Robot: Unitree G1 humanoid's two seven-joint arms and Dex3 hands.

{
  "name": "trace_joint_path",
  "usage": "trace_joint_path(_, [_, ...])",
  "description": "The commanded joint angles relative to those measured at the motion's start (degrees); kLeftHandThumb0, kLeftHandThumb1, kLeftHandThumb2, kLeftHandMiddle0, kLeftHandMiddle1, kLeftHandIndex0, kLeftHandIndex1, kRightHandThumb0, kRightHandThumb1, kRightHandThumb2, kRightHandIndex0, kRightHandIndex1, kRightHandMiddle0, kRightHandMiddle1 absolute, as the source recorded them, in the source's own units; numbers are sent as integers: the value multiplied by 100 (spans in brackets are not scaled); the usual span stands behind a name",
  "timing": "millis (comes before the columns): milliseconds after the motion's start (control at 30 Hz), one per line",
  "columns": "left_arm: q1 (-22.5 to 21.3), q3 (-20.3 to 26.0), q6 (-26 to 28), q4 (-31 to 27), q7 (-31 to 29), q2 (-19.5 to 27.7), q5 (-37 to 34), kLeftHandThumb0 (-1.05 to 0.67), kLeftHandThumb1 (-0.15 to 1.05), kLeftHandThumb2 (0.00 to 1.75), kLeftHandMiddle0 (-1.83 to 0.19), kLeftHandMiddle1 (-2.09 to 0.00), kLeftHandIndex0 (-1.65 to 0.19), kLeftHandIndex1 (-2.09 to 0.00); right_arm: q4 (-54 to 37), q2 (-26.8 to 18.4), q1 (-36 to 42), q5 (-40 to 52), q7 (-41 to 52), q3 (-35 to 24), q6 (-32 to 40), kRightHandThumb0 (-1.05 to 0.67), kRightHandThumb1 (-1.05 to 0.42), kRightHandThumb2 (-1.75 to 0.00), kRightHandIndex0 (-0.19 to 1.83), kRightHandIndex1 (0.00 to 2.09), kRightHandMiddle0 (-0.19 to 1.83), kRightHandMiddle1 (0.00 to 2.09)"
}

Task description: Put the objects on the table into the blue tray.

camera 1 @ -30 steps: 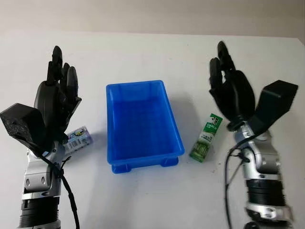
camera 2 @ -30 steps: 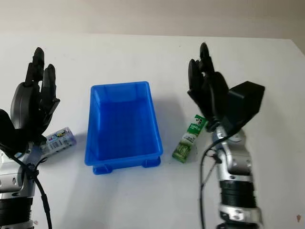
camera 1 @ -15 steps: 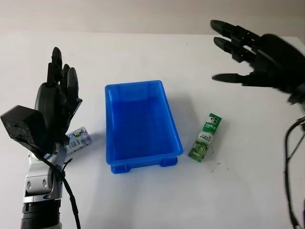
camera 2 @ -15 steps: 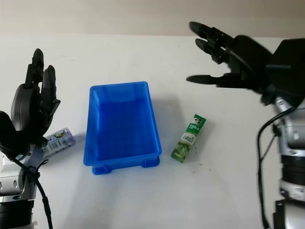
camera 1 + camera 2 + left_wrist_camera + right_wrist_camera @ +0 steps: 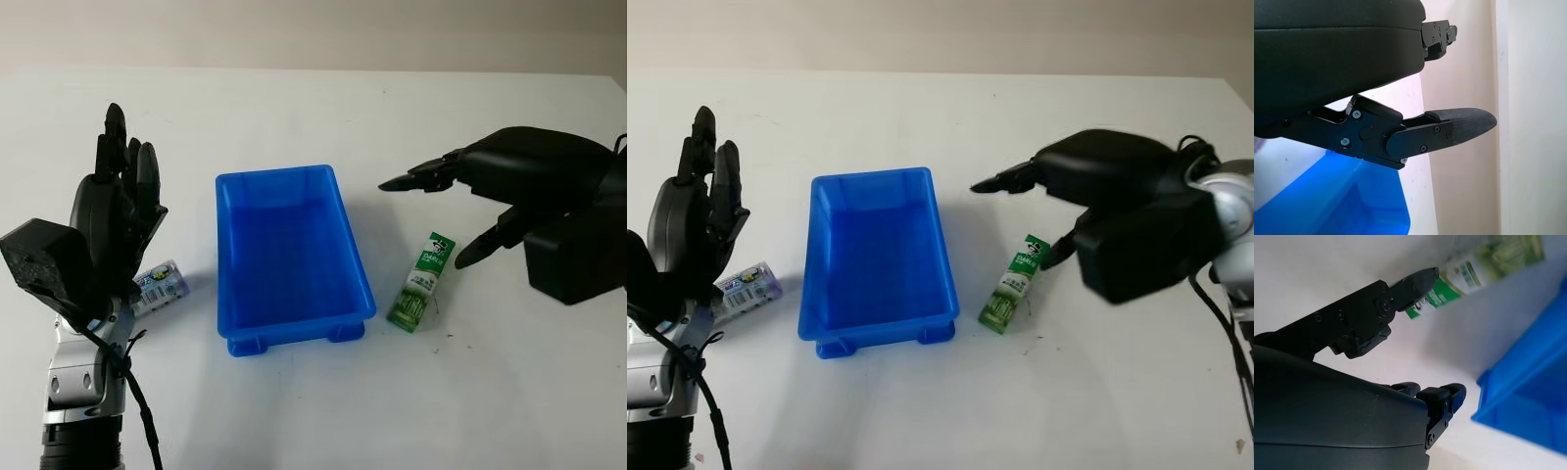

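The blue tray (image 5: 289, 257) sits mid-table with nothing inside. A green and white packet (image 5: 423, 282) lies just right of it, also in the right wrist view as the packet (image 5: 1484, 262). A small white and blue wrapped item (image 5: 159, 283) lies left of the tray, partly behind my left hand (image 5: 113, 211). That hand is raised, open, at the table's left. My right hand (image 5: 460, 201) is open and hovers palm-down above the packet, its fingers (image 5: 416, 180) pointing toward the tray and its thumb (image 5: 1415, 281) over the packet's end.
The white table (image 5: 294, 411) has free room in front of the tray and behind it. The tray's corner (image 5: 1528, 391) is close to my right hand. A cable hangs by the left forearm (image 5: 83, 401).
My right hand has swung down from high at the back right to just above the green packet, turning palm-down. The left hand, tray and both items have stayed put.
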Motion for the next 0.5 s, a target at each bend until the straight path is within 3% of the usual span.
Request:
trace_joint_path(0, [-145,46,-79,77,-32,92,50,-76,105,59,7,-7,10,-7,-6,-75,123,-115,-156,47,-232,-38,-76,-6,30,6,32,5])
trace_joint_path(200, [-239,37,-120,194,-107,175,26,-76,105,59,8,-6,10,-6,319,-42,476,-319,-689,69,-956,-31,-79,-6,36,8,36,7])
trace_joint_path(467, [-299,114,-222,297,-279,248,-81,-75,105,58,9,-5,12,-5,714,7,809,-643,-1362,126,-1585,-33,-81,-6,46,12,46,10])
